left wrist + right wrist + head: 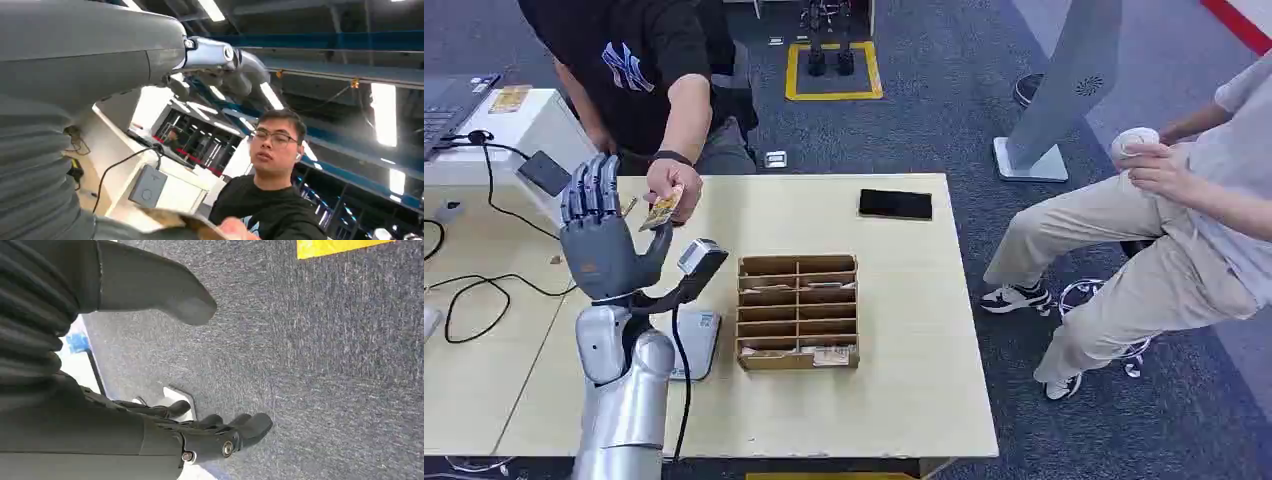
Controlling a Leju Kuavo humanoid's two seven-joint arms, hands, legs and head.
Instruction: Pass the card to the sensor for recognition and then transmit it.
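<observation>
My left hand [602, 240] is raised above the table's left part, palm facing forward, fingers upright and apart, holding nothing. Just beyond its thumb a person in a black shirt pinches the yellowish card [662, 210] in their own hand [674, 190]; I cannot tell whether my thumb touches the card. In the left wrist view the card's edge [175, 220] lies under my fingers [220, 70]. My own wrist camera, mounted on my arm, is right beside my palm. My right hand [200, 432] hangs over grey carpet, fingers loosely apart and empty.
A cardboard organiser [797, 310] with several slots stands mid-table, with a black phone [895, 204] behind it. Cables [484, 290] and a laptop [449, 105] lie on the left table. A second person [1164, 230] sits at the right, holding a white object.
</observation>
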